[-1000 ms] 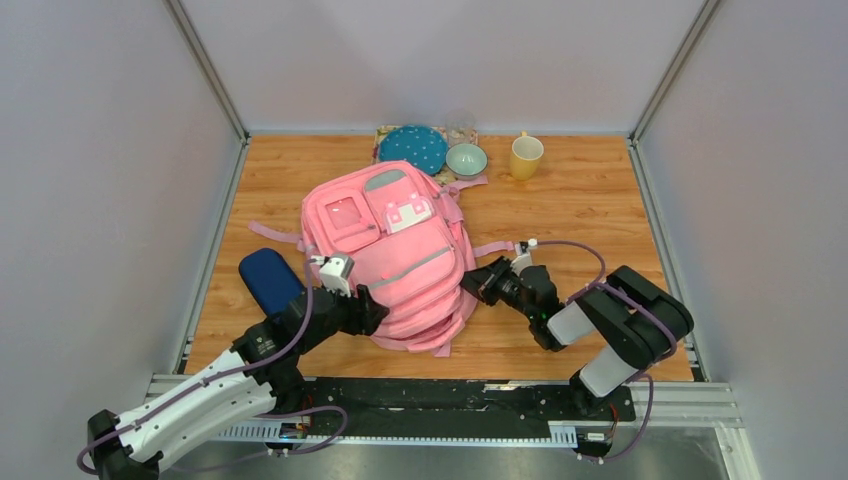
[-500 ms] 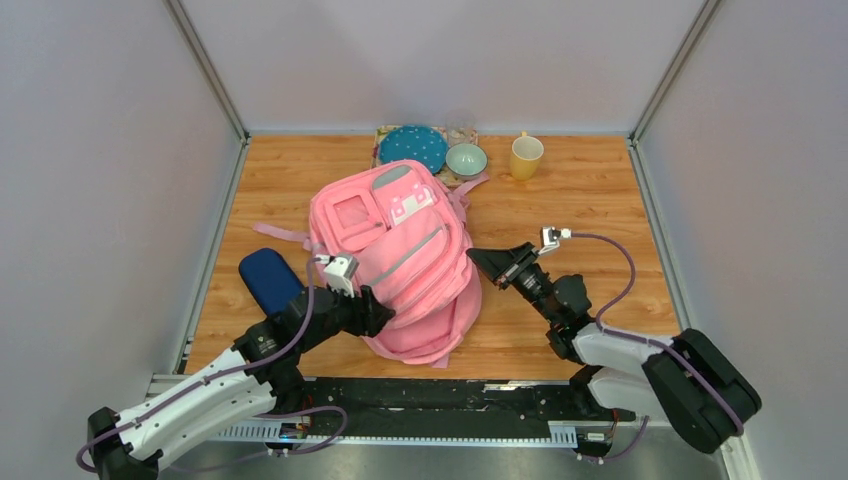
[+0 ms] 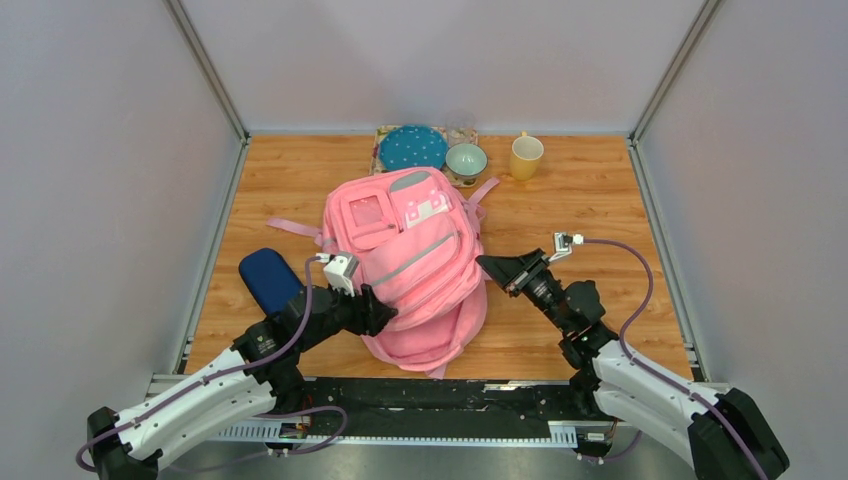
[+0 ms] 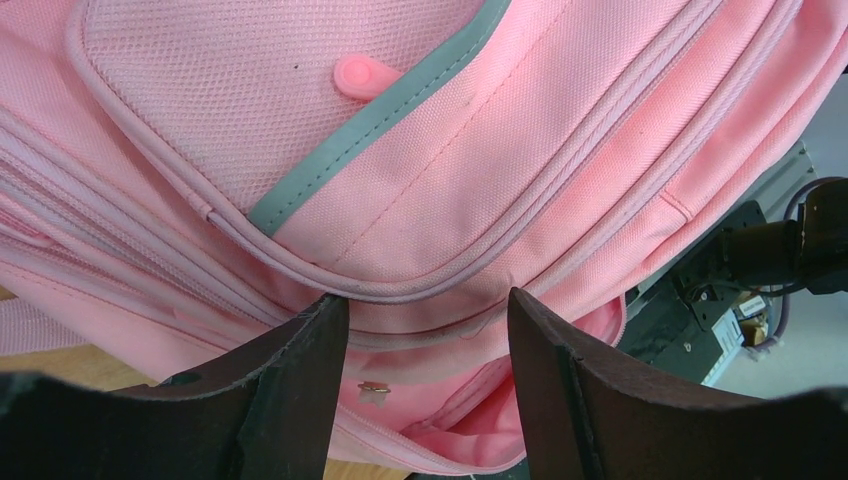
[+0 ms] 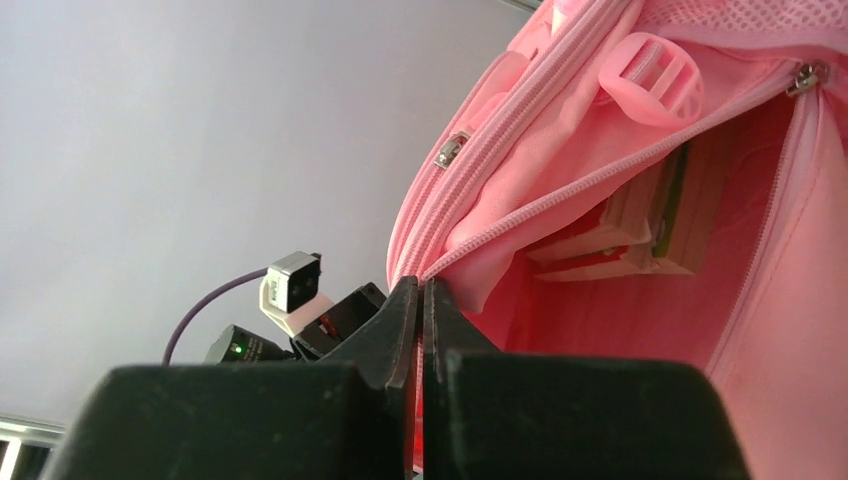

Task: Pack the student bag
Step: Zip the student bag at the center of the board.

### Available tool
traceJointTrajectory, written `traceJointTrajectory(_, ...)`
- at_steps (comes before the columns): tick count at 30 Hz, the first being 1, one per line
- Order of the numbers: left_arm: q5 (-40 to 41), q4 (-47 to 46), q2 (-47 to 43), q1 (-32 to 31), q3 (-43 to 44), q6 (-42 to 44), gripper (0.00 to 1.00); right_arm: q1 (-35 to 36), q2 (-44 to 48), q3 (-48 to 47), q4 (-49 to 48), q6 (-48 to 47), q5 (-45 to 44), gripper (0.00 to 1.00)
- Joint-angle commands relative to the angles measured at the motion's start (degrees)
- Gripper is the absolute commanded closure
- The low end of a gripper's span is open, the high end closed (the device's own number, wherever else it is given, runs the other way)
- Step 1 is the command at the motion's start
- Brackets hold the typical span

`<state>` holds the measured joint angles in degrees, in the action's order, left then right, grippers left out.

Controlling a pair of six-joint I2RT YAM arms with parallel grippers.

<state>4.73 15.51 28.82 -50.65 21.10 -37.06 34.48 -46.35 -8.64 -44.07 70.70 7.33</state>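
The student bag [image 3: 410, 260], a pink backpack with grey zip trims, lies front-up in the middle of the table. My left gripper [image 3: 385, 315] is open at the bag's near left edge. In the left wrist view its fingers [image 4: 300, 380] straddle the bag's lower seam [image 4: 420, 180] and an unzipped gap. My right gripper [image 3: 485, 263] is at the bag's right side. In the right wrist view it [image 5: 421, 290] is shut on the pink zip edge of the bag [image 5: 560, 130] and holds the opening apart. Books or flat packs [image 5: 640, 220] show inside.
A navy-blue pouch [image 3: 270, 280] lies left of the bag beside my left arm. At the back stand a blue dotted plate [image 3: 413, 148], a light green bowl [image 3: 466, 159], a clear glass [image 3: 461, 127] and a yellow mug [image 3: 526, 156].
The bag has slid a little to the right and turned slightly. The right arm has risen, with its gripper still on the bag's right edge. The left arm has barely moved.
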Motion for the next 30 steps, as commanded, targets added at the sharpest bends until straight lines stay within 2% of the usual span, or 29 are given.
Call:
traceJointTrajectory(1,0.01,-4.78,-0.96,-0.15,1.4,-0.56,0.33,1.12,-0.05,0.46,3.2,0.57,-0.57,1.0)
traceJointTrajectory(6,0.19,-5.66,-0.52,-0.23,1.13,-0.65,0.33,3.75,-6.99,0.57,1.18,2.69,-0.31,0.97)
traceJointTrajectory(9,-0.42,-5.93,-0.08,-0.15,1.4,-0.82,0.33,4.98,-11.65,0.21,0.92,3.74,-1.18,0.92)
traceJointTrajectory(12,-0.6,-5.4,-0.16,-0.15,1.84,-0.65,0.33,5.07,-12.54,1.08,2.06,5.42,-3.19,0.79)
traceJointTrajectory(13,-0.34,-5.05,-0.34,-0.23,1.92,-0.56,0.33,5.07,-12.19,0.91,5.11,5.42,-3.55,0.67)
traceJointTrajectory(15,0.01,-4.61,-0.95,-0.23,1.92,-0.47,0.33,5.07,-10.44,-0.57,10.56,3.59,-4.08,0.61)
traceJointTrajectory(16,0.36,-4.17,-1.31,-0.15,1.84,-0.38,0.33,5.07,-9.73,-0.85,14.07,2.96,-4.52,0.53)
traceJointTrajectory(18,0.63,-3.82,-1.83,-0.23,1.66,-0.38,0.33,5.07,-6.41,-2.16,19.18,-0.09,-6.53,0.45)
traceJointTrajectory(20,0.98,-3.38,-2.01,-0.23,1.75,-0.3,0.33,4.98,-3.06,-3.39,29.09,-1.43,-9.68,0.38)
traceJointTrajectory(21,1.07,-3.12,-2.19,-0.15,1.75,-0.3,0.33,4.98,1.65,-4.18,35.83,-2.13,-12.93,0.36)
traceJointTrajectory(22,1.16,-2.77,-2.27,-0.23,1.84,-0.21,0.33,4.98,4.05,-4.88,39.29,-3.62,-14.61,0.29)
traceJointTrajectory(24,1.42,-2.33,-2.54,-0.15,2.01,-0.12,0.33,4.9,8.8,-5.68,48.76,-4.34,-20.04,0.28)
traceJointTrajectory(27,2.03,-1.27,-2.71,-0.15,2.19,0.23,0.33,4.81,16.36,-5.86,55.39,-4.69,-23.93,0.27)
traceJointTrajectory(30,2.47,-0.83,-2.8,-0.15,2.28,0.41,0.33,4.9,20.41,-5.16,56.82,-3.9,-23.51,0.31)
